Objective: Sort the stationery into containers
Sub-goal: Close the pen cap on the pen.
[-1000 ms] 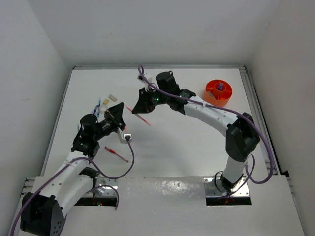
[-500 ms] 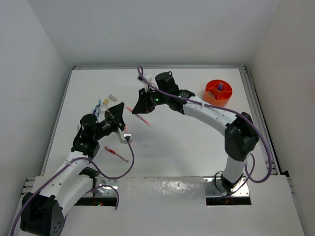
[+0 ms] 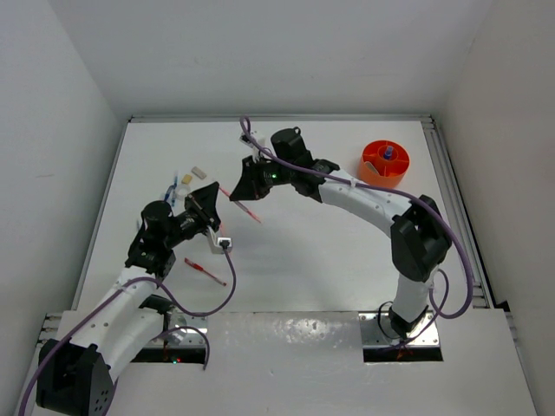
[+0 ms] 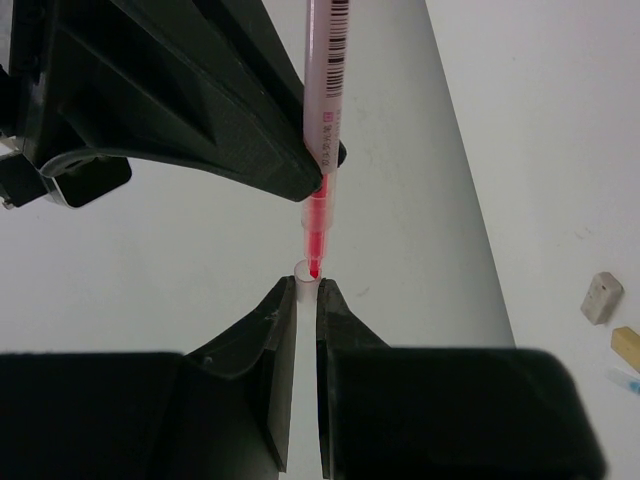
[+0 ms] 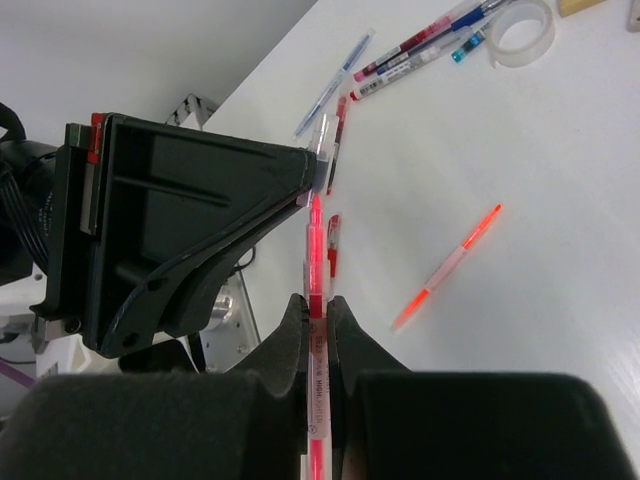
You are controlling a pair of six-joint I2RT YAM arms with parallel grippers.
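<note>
Left claw (image 4: 305, 290) is clenched on a small clear pen cap (image 4: 305, 268). Only the cap's round rim shows above the fingertips; the rest is buried between them. Far and left of this claw a heap of loose pens (image 5: 420, 45) lies on the desk (image 3: 303, 251) beside a tape roll (image 5: 520, 28). The heap is too small in the overhead view to count. A pale block (image 4: 601, 297) lies near a beige block (image 4: 627, 348) that the frame edge cuts off. Near the left arm, a red pen (image 3: 205, 271) lies alone on the desk.

Next to the right, the pink pen (image 4: 328, 100) hangs in the air between the two arms, its red tip just at the cap's mouth. Whether it has entered cannot be told. Its barcoded barrel runs out of the top of the left wrist view and out of the bottom of the right wrist view. Right claw (image 5: 315, 310) is clamped on that barrel. From overhead the two claws almost meet and cover the joint. Another red pen (image 5: 450, 262) lies loose on the desk.

At the far right stands the orange tub (image 3: 381, 178), well apart from both claws, with a blue-capped bottle (image 3: 388, 153) upright inside. Its dividers are hard to make out.
</note>
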